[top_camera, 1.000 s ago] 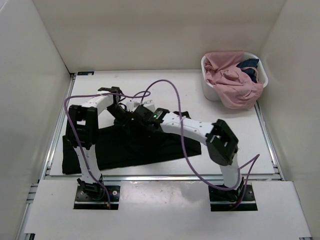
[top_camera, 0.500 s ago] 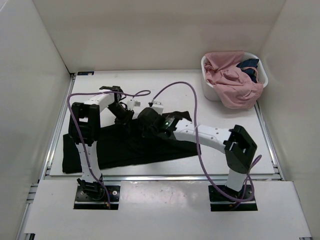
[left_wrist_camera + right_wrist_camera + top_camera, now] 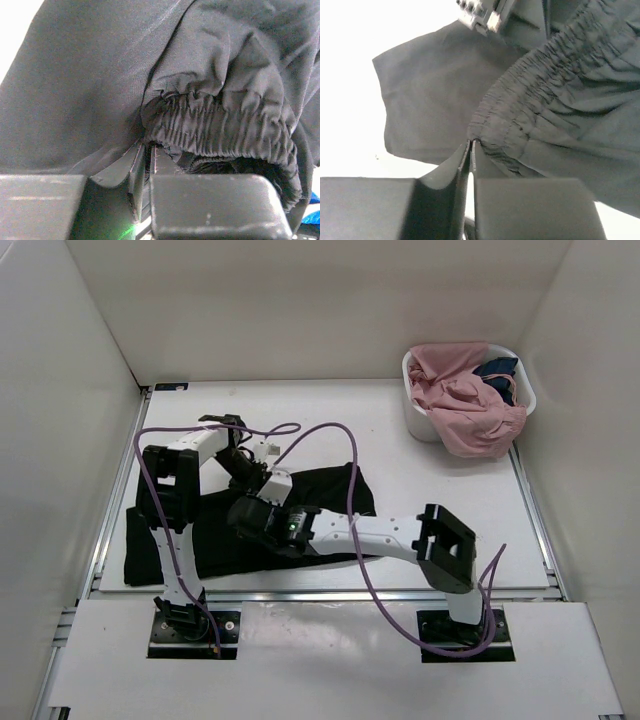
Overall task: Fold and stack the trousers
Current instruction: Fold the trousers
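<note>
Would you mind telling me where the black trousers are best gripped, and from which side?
Grip the gathered elastic waistband of the trousers, probably at its outer edge, coming from above and across the band. It forms a thick, ribbed ridge, easier to pinch than flat cloth. The left hand and right hand both pinch it there.

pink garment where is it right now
In the top external view the pink garment spills over a white tub at the far right corner of the table, apart from the black trousers.
</note>
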Available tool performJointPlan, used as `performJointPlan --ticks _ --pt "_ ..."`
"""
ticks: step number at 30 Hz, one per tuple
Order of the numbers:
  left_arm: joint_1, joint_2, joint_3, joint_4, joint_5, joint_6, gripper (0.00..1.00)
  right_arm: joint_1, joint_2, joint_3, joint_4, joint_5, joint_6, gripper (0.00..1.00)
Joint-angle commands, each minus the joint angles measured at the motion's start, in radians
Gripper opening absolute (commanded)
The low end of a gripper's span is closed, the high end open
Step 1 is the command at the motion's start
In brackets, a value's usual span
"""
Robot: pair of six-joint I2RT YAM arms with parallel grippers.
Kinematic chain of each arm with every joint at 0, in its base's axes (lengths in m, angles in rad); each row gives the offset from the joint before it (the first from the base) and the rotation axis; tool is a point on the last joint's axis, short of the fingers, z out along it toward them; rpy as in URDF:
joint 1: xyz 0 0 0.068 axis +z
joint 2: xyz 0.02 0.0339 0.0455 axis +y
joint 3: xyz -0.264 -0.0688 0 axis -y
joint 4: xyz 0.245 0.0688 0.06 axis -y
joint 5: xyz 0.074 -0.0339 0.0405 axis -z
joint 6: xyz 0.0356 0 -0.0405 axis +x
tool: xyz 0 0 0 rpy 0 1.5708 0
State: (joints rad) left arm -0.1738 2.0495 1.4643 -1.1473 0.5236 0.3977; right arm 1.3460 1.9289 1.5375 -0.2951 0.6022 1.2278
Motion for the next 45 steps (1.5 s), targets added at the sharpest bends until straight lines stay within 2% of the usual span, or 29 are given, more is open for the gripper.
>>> performJointPlan --ticks 1,2,3,6,7,10,13,15,17,18,21,24,26,29,31,33,35,36,38,40,42,45 --pt "0.002 -0.065 0.014 0.018 0.003 -0.011 0.20 -0.011 0.112 0.164 -0.132 0.082 0.024 0.10" --pt "0.002 -0.077 0.014 0.018 -0.011 -0.011 0.22 -0.011 0.131 0.182 -0.185 0.068 0.006 0.17" --pt "0.002 -0.077 0.014 0.018 -0.011 -0.011 0.22 -0.011 0.142 0.182 -0.185 0.045 -0.026 0.29" --pt "0.022 -0.097 0.014 0.018 -0.036 -0.020 0.22 -0.011 0.142 0.182 -0.113 -0.005 -0.172 0.46" --pt "0.022 -0.107 0.014 0.018 -0.036 -0.020 0.22 -0.011 0.130 0.182 -0.113 -0.005 -0.204 0.57" --pt "0.045 -0.133 0.024 -0.005 -0.045 -0.020 0.19 -0.011 0.076 0.170 -0.085 -0.051 -0.339 0.74" --pt "0.065 -0.143 0.024 -0.015 -0.054 -0.020 0.17 -0.034 0.012 0.170 -0.085 -0.152 -0.497 0.74" --pt "0.079 -0.143 0.024 -0.040 -0.054 -0.020 0.19 -0.044 -0.059 0.170 -0.116 -0.277 -0.638 0.74" --pt "0.088 -0.143 0.033 -0.068 -0.054 -0.010 0.27 -0.044 -0.109 0.170 -0.160 -0.347 -0.724 0.74" --pt "0.098 -0.143 0.033 -0.078 -0.045 0.001 0.41 -0.068 -0.135 0.152 -0.188 -0.370 -0.775 0.75" --pt "0.099 -0.143 0.071 -0.100 -0.024 0.012 0.50 -0.138 -0.249 0.051 -0.271 -0.436 -0.788 0.75" --pt "0.099 -0.134 0.114 -0.121 0.013 0.012 0.52 -0.234 -0.410 -0.074 -0.271 -0.534 -0.777 0.75" --pt "0.099 -0.134 0.134 -0.121 0.026 0.021 0.53 -0.271 -0.465 -0.172 -0.271 -0.544 -0.792 0.75" --pt "0.099 -0.134 0.165 -0.135 0.061 0.042 0.55 -0.390 -0.537 -0.278 -0.285 -0.584 -0.803 0.75" --pt "0.099 -0.124 0.201 -0.169 0.079 0.081 0.64 -0.442 -0.567 -0.321 -0.294 -0.614 -0.813 0.75" --pt "0.099 -0.138 0.251 -0.169 0.079 0.105 0.80 -0.519 -0.602 -0.394 -0.274 -0.654 -0.826 0.75" --pt "0.057 -0.149 0.269 -0.169 0.104 0.170 0.90 -0.617 -0.611 -0.445 -0.253 -0.688 -0.826 0.75" --pt "0.042 -0.149 0.269 -0.169 0.119 0.191 1.00 -0.654 -0.620 -0.473 -0.231 -0.702 -0.826 0.76" --pt "-0.015 -0.160 0.242 -0.152 0.099 0.248 1.00 -0.769 -0.593 -0.557 -0.199 -0.761 -0.826 0.76" --pt "-0.041 -0.160 0.197 -0.102 0.032 0.233 1.00 -0.859 -0.556 -0.591 -0.156 -0.818 -0.826 0.76" --pt "-0.041 -0.132 0.142 -0.028 -0.040 0.214 1.00 -0.903 -0.501 -0.628 -0.090 -0.893 -0.826 0.76" --pt "-0.041 -0.120 0.107 0.014 -0.016 0.204 1.00 -0.941 -0.424 -0.628 -0.043 -0.937 -0.846 0.76"
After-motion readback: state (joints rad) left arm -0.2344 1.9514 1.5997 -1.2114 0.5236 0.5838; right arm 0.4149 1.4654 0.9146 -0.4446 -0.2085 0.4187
